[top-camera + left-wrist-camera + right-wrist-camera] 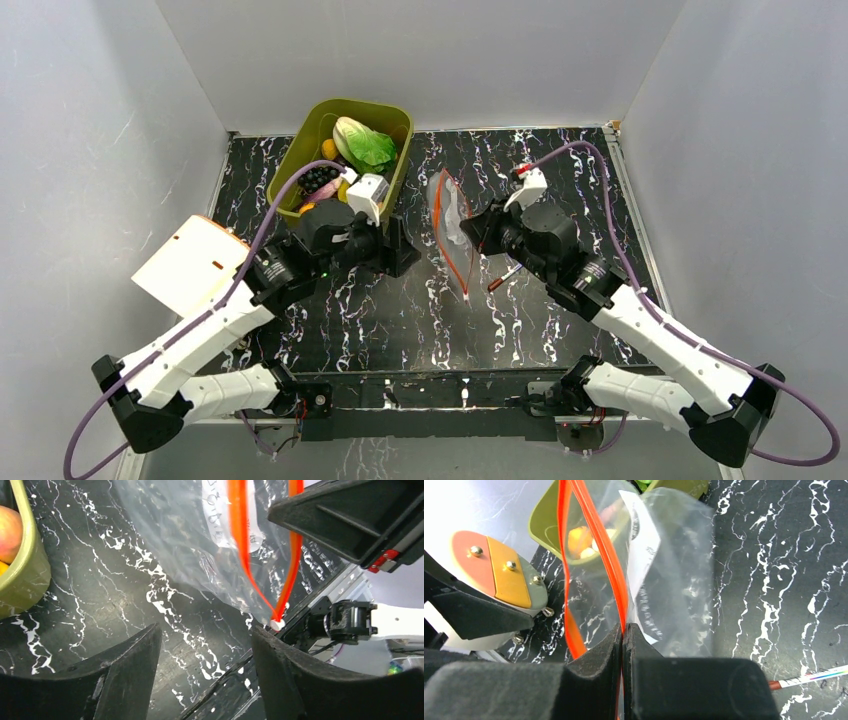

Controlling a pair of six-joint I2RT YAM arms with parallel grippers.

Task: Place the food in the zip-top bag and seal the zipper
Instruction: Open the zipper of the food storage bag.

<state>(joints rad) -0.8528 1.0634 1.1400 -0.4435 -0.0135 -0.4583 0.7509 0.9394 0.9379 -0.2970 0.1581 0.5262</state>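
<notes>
Item: bag, clear plastic, at the centre of the tabletop, standing on edge rather than lying flat. The right jaws are pressed together on one lip of the zipper, the orange strip running straight into their seam. That pinch evidently props the bag up. The two strips bow apart into a loop, so the mouth gapes, apparently to give the food a way in. Item: left jaws, spread with nothing between them, low over the tabletop just left of the bag and just right of the bin. They sit between source and target, probably so the left arm can fetch while the right one holds. Item: food, a leafy cabbage, a bunch of dark grapes and yellow and orange pieces, all in the olive bin at the far left of centre. No piece shows inside the bag, so loading looks not yet begun and sealing lies far off. Item: thin red-and-white stick, loose on the tabletop near the right jaws and touching nothing.
</notes>
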